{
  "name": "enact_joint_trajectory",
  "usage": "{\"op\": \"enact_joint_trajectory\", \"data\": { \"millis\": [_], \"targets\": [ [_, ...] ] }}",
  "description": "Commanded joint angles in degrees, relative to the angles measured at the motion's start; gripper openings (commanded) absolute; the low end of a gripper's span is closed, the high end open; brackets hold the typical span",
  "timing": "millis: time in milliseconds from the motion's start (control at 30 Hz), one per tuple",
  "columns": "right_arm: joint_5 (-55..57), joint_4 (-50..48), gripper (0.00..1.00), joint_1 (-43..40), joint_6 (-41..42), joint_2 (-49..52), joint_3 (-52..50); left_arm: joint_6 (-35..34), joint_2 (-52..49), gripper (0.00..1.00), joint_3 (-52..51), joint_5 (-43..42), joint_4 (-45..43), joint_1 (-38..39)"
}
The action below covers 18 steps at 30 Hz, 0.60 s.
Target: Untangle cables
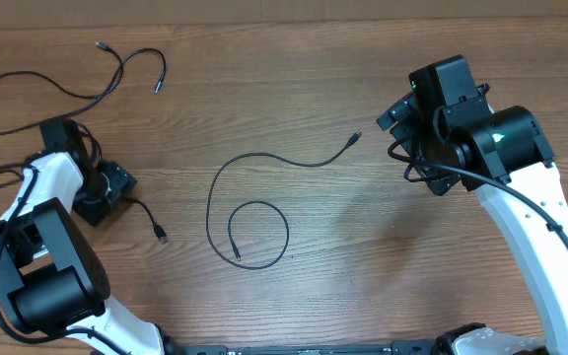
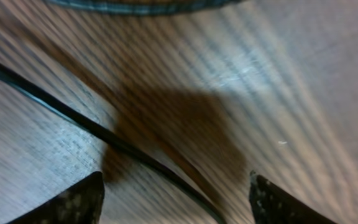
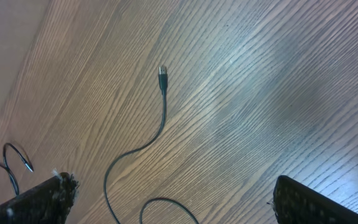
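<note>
1. At the left of the counter point(image 1: 402, 266), the left jaws stand apart astride a thin black cord point(image 2: 104, 134). It runs slantwise between the fingertips point(image 2: 73, 202), unpinched. We judge a pick-up is being lined up.
2. Right jaws: wide open, holding nothing, raised near the plug point(image 3: 162, 71) of the middle cord point(image 1: 264, 158), which loops loosely at mid-counter.
3. Third cord point(image 1: 116, 57): far-left corner, apart from the others, close to the far edge.
4. Open room: bare wood between the cords and across the right half. We judge inward pulls the safest.
</note>
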<state>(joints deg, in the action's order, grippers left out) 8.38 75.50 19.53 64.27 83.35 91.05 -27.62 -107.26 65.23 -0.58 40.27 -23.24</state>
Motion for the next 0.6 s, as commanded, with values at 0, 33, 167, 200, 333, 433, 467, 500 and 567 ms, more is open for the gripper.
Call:
{"op": "enact_joint_trajectory", "data": {
  "millis": [0,33,167,200,333,433,467,500,567],
  "targets": [
    [1.0,-0.2,1.0,-0.2,-0.5,-0.6,0.1,-1.6,0.7,0.66,-3.4,1.0,-3.1,-0.1],
    [1.0,-0.2,1.0,-0.2,-0.5,-0.6,0.1,-2.0,0.7,0.63,-3.6,1.0,-3.3,-0.1],
    [1.0,-0.2,1.0,-0.2,-0.5,-0.6,0.1,-2.5,0.7,0.4,-3.7,0.6,-4.2,-0.2],
    [1.0,-0.2,1.0,-0.2,-0.5,-0.6,0.1,-2.5,0.7,0.33,-3.7,0.6,-4.7,-0.2],
    [1.0,-0.2,1.0,-0.2,-0.5,-0.6,0.1,-6.1,0.7,0.09,-3.2,0.5,-4.9,-1.7],
    [1.0,-0.2,1.0,-0.2,-0.5,-0.6,0.1,-6.8,0.7,0.05,-1.4,-2.5,-4.5,-3.8],
    [1.0,-0.2,1.0,-0.2,-0.5,-0.6,0.1,-6.9,0.7,0.05,0.0,-5.2,-4.3,-5.1],
    [1.0,-0.2,1.0,-0.2,-0.5,-0.6,0.1,-7.3,0.7,0.04,1.1,-7.3,-3.7,-5.9],
    [1.0,-0.2,1.0,-0.2,-0.5,-0.6,0.1,-9.1,0.7,0.04,3.9,-13.0,-1.7,-8.5]
  ]
}}
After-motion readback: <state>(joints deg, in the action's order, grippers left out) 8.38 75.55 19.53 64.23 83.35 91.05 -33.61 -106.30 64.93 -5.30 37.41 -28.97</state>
